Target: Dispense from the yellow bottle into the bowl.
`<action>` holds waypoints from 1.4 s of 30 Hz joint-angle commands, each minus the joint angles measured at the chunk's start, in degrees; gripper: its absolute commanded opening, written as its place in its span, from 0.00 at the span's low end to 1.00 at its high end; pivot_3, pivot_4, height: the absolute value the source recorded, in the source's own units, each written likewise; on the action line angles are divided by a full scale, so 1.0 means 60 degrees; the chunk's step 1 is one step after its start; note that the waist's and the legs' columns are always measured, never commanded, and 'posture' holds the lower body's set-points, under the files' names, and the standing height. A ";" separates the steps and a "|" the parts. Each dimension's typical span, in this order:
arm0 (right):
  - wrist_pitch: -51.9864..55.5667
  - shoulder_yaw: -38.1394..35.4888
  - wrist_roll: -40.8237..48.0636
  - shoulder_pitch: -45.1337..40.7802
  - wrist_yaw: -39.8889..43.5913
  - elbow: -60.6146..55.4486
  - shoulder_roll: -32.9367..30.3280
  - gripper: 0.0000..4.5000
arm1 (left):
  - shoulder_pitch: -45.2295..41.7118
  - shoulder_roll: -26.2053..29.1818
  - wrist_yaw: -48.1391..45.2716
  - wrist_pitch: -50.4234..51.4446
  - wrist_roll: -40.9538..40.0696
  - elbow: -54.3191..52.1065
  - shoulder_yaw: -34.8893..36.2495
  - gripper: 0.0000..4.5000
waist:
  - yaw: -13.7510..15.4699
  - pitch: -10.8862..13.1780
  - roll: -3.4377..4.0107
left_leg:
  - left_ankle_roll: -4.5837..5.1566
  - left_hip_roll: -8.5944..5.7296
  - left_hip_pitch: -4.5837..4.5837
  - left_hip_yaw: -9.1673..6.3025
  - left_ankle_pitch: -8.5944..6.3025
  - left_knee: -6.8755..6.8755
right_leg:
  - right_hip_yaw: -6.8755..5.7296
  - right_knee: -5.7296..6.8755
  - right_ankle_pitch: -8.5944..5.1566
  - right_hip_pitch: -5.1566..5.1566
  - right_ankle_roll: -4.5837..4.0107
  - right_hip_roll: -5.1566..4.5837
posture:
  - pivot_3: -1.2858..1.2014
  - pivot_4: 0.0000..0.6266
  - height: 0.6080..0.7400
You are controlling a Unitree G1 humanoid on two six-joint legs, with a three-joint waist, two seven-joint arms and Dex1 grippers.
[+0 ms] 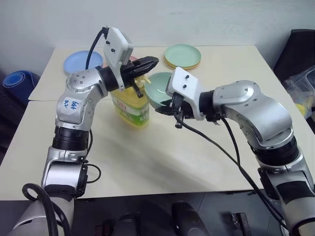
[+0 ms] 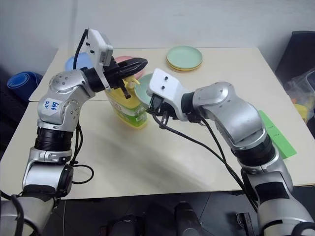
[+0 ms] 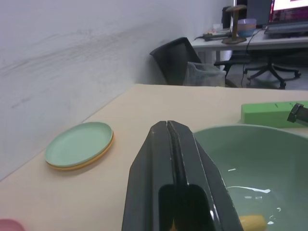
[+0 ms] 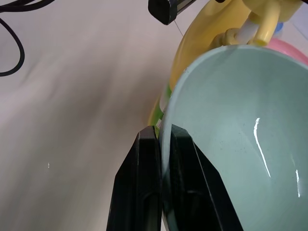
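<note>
1. The yellow bottle (image 1: 130,105) stands mid-table; the bowl (image 1: 158,88) is held just at its 3 o'clock, tilted under the pump spout.
2. The right hand (image 4: 163,137) pinches the bowl's rim between its fingers.
3. The left hand (image 1: 147,64), fingers pressed together and empty, sits over the pump top (contact unclear).
4. Step in hand, I judge: pumping. Next calls for pressing straight down while the bowl stays beneath the spout.

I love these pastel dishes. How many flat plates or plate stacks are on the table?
3 spots: a mint-green stack at the far side, a blue plate at the far left corner, and a pink one mostly hidden behind the left arm. More could be hidden behind the arms.
</note>
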 commanded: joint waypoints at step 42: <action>-0.7634 -0.0194 -0.2395 0.4684 -0.0289 0.3603 -0.1793 0.00 | 0.3651 0.0985 -0.2086 -0.0795 -0.2426 -0.1704 0.3273 0.00 | 0.0091 -0.0194 0.0017 | 0.0010 -0.0153 0.0024 -0.0228 0.0005 -0.0126 | -0.0111 -0.0162 0.0004 0.0082 0.0007 -0.0104 | 0.52 0.24 1.00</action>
